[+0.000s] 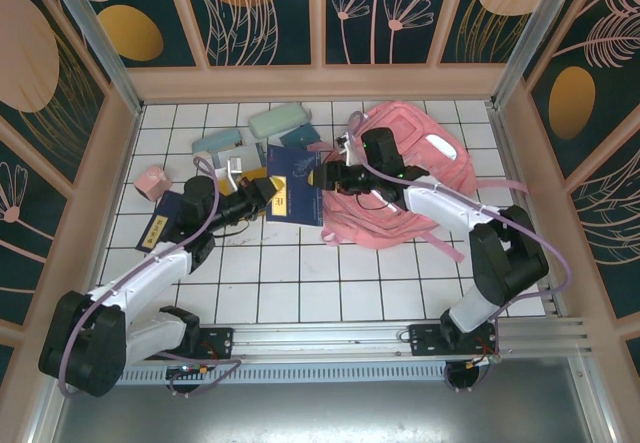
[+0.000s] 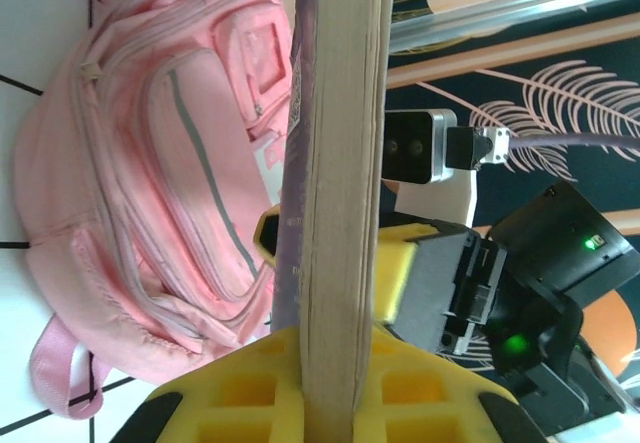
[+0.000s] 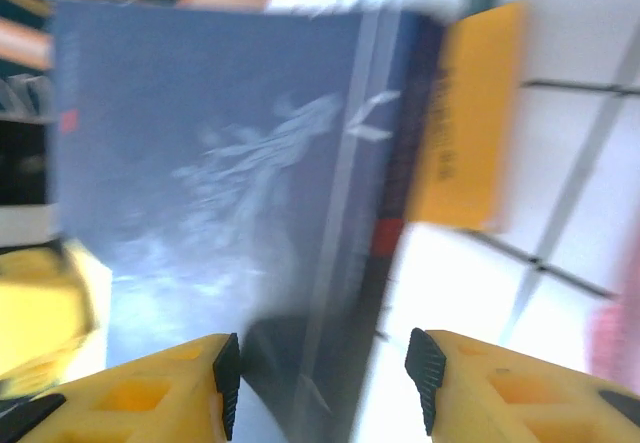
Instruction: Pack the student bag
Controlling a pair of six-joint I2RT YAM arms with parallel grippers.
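The student bag (image 1: pixel 405 168), pink with a pale stripe, lies at the back right of the tiled table; in the left wrist view the bag (image 2: pixel 170 193) is on the left. A dark blue book (image 1: pixel 297 188) with a yellow band is held up in the air just left of the bag. My left gripper (image 1: pixel 268 191) is shut on it; its yellow fingers clamp the pale page edge of the book (image 2: pixel 340 163) at my left gripper (image 2: pixel 335 363). My right gripper (image 1: pixel 322 176) is at the book's far side, open. In the right wrist view the blurred blue cover (image 3: pixel 220 183) sits ahead of my right gripper (image 3: pixel 325 383), whose pads stand apart.
Behind the book lie a pale teal case (image 1: pixel 283 120) and a second teal case (image 1: pixel 225 143). A small pink item (image 1: pixel 150 180) sits at the left. Another dark book with a yellow band (image 1: pixel 160 225) lies under my left arm. Low walls ring the table.
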